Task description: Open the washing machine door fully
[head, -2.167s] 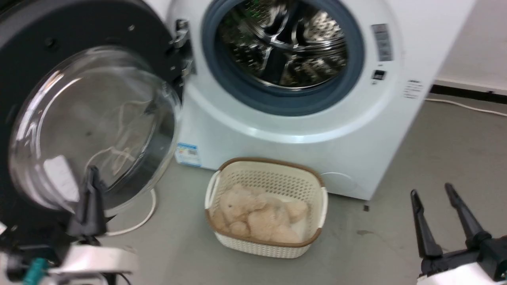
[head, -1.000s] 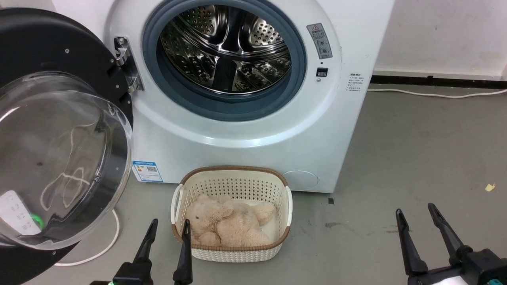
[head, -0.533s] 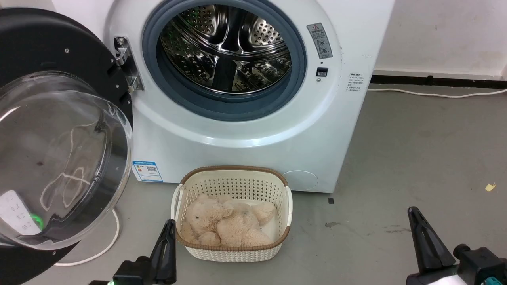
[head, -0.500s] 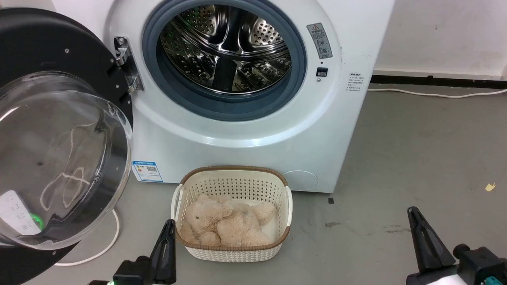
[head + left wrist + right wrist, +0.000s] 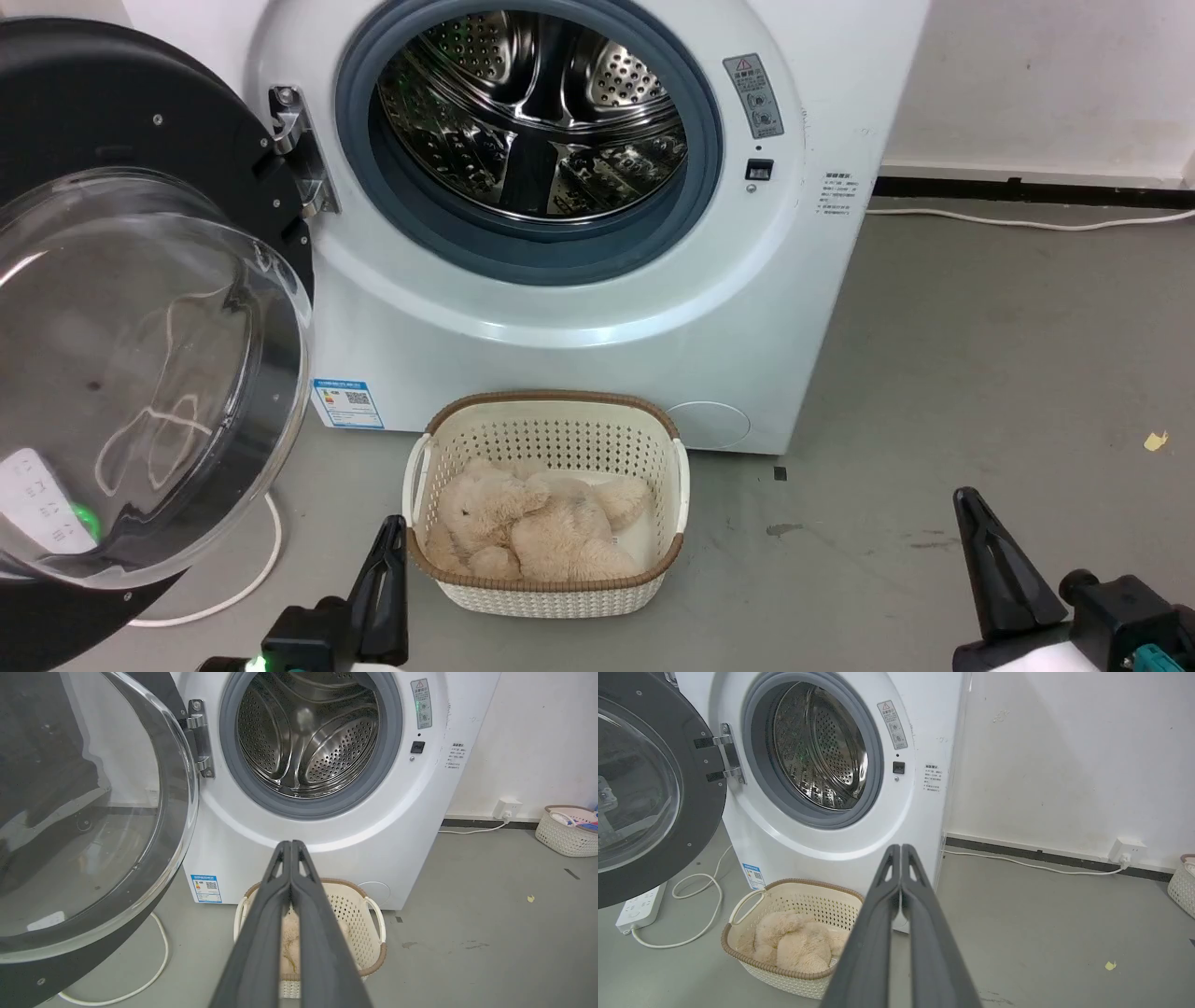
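The washing machine door (image 5: 140,103) stands swung wide to the left of the washing machine (image 5: 579,364), hanging on its metal hinge (image 5: 299,149) at the left edge of the opening, with its clear glass bowl (image 5: 140,373) bulging out towards the room. Inside the grey rubber ring, the steel drum (image 5: 532,112) shows its perforated walls and raised ribs. On the grey floor, just in front of the machine's lower panel, sits a cream basket (image 5: 551,409) with a brown rim, and a beige plush toy (image 5: 532,527) lies curled in the bottom of it. Off to the right, by the wall, a second cream basket (image 5: 567,833) holds some blue and white things that are too small to make out. A white cable (image 5: 266,551) loops on the floor under the open door. The left gripper (image 5: 392,527) hovers low beside the near-left corner of the basket, its two dark fingers pressed together on nothing. The right gripper (image 5: 969,504) hangs well off to the right over bare floor, its fingers likewise closed together and holding nothing.
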